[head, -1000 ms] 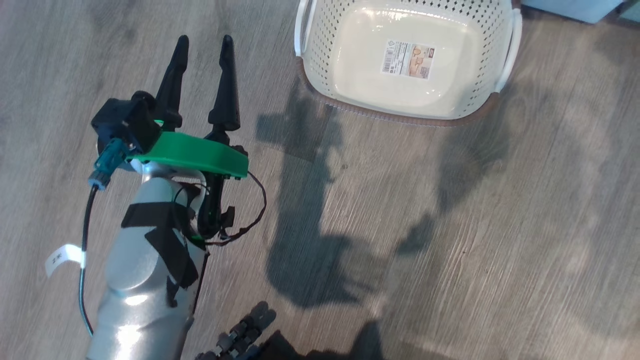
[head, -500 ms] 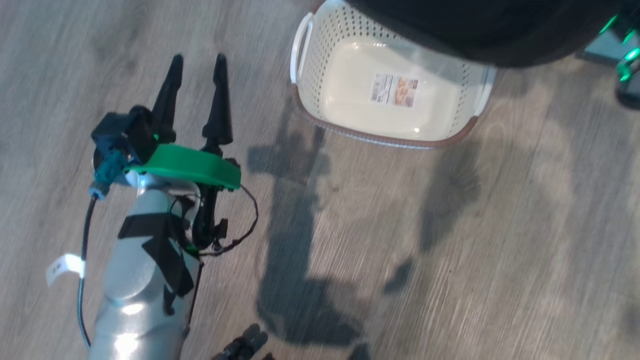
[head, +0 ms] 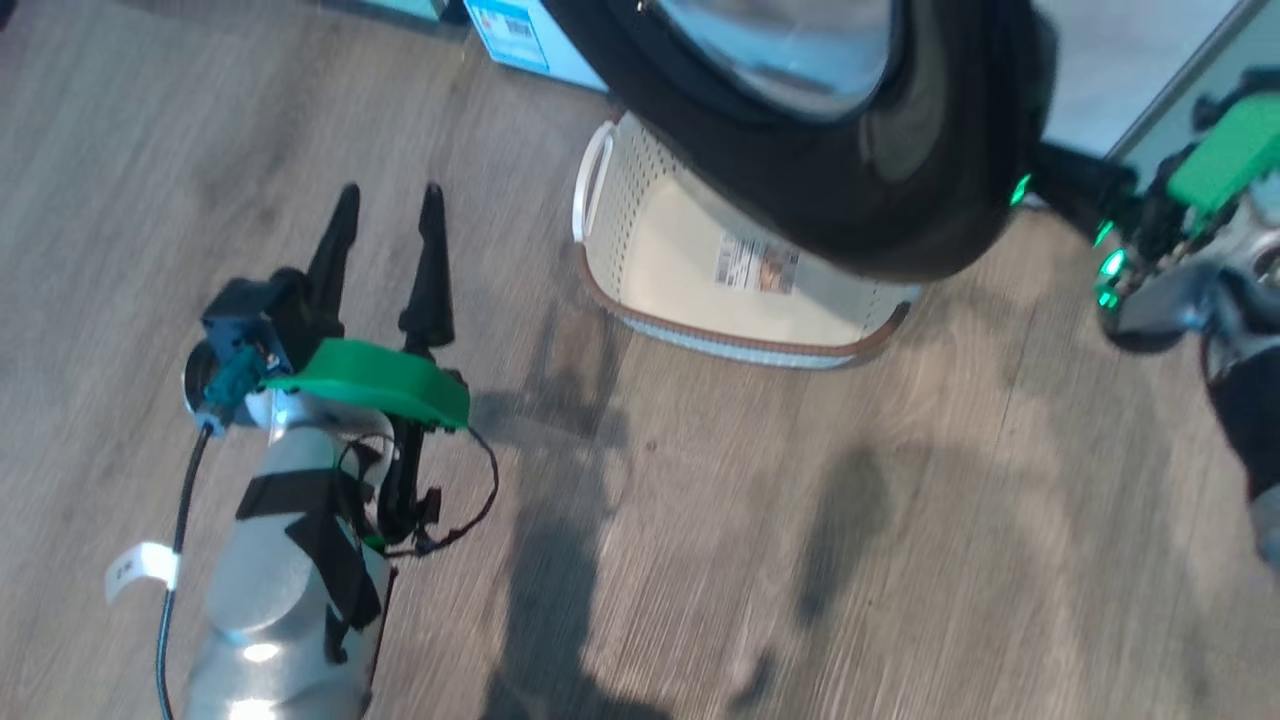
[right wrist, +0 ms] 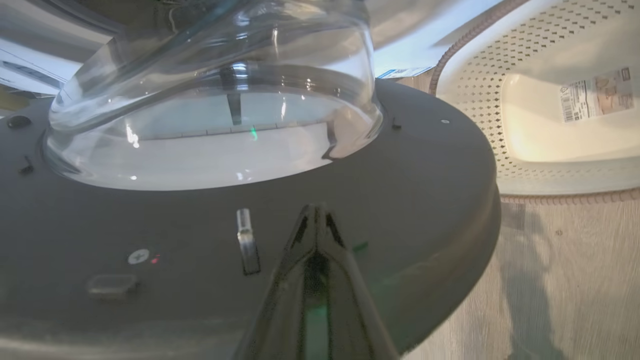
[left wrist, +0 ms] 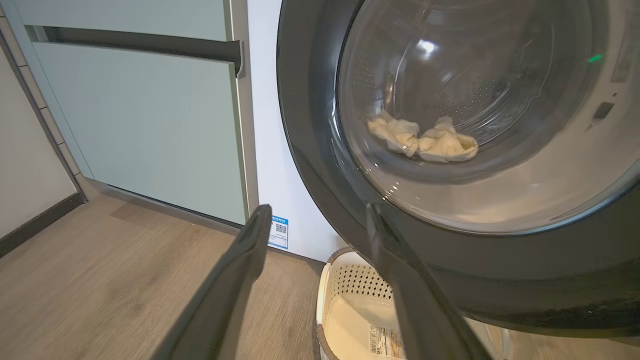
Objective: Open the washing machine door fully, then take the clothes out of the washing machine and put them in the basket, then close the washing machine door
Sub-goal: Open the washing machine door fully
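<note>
The washing machine door (head: 900, 210), a glossy black ring around a clear glass bowl, stands part-way open and hangs over the basket (head: 620, 200). My right gripper (head: 1060, 178) is shut, and its tips (right wrist: 315, 212) rest on the door's dark inner face (right wrist: 400, 200) below the glass bowl (right wrist: 215, 100). My left gripper (head: 385, 215) is open and empty over the floor, left of the basket. In the left wrist view the pale yellow clothes (left wrist: 422, 140) lie in the drum, seen through the door glass (left wrist: 475, 100), with the washing machine's white front (left wrist: 270, 150) to the left.
Pale green cabinets (left wrist: 135, 125) stand left of the machine above a wooden floor (head: 800, 550). The basket (right wrist: 550, 125) sits on the floor right in front of the machine, holding nothing but its label sticker (head: 755, 265). A blue label (left wrist: 278, 232) marks the machine's lower front.
The head camera has swung upward, so the floor and basket sit lower in the picture. The door has come into view above the basket, and the right arm now appears at the right edge. The left gripper stays open.
</note>
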{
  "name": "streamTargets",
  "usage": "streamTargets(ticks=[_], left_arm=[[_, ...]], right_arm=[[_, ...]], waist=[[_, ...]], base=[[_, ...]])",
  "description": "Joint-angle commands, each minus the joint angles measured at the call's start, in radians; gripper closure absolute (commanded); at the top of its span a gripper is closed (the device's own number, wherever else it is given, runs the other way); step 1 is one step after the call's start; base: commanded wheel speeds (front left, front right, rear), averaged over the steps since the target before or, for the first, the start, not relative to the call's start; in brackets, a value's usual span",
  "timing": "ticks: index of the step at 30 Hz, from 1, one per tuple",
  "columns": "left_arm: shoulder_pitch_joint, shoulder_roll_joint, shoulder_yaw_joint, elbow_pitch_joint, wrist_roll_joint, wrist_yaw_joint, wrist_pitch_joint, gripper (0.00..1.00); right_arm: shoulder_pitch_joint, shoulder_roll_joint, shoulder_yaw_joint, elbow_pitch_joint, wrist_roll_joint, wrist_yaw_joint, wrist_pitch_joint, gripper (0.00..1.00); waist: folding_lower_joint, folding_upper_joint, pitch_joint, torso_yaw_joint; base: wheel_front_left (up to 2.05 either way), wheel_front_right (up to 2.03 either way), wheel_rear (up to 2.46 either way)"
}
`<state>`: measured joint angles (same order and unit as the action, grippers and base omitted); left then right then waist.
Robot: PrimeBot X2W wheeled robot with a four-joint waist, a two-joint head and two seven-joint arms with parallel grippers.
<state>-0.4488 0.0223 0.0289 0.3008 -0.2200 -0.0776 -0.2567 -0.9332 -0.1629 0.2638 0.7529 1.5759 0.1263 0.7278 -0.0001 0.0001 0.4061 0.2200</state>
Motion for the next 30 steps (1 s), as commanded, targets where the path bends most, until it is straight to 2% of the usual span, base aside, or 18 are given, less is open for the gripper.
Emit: streamTargets(ticks=[1,8,22,30], left_arm=[[0.011,0.028,0.035,-0.020,0.011,-0.006,-0.005,0.00],[0.034,0.028,0.045,-0.003,0.028,-0.019,-0.005,0.00],[0.046,0.028,0.046,0.010,0.035,-0.030,-0.005,0.00],[0.047,0.028,0.043,0.013,0.032,-0.032,-0.005,0.00]], right_arm=[[0.022,0.030,0.013,-0.042,0.011,0.004,0.013,1.00],[0.103,0.063,0.034,-0.040,0.013,0.004,0.020,1.00],[0.186,0.108,0.094,-0.031,0.028,0.004,0.009,1.00],[0.207,0.112,0.173,-0.049,0.084,0.004,-0.003,1.00]], waist=[[0.0001,-0.0001,-0.034,-0.001],[0.0001,-0.0001,-0.091,0.004],[0.0001,-0.0001,-0.136,0.020],[0.0001,-0.0001,-0.141,0.029]], base=[[0.00,0.00,0.00],[0.00,0.00,0.00],[0.00,0.00,0.00],[0.00,0.00,0.00]])
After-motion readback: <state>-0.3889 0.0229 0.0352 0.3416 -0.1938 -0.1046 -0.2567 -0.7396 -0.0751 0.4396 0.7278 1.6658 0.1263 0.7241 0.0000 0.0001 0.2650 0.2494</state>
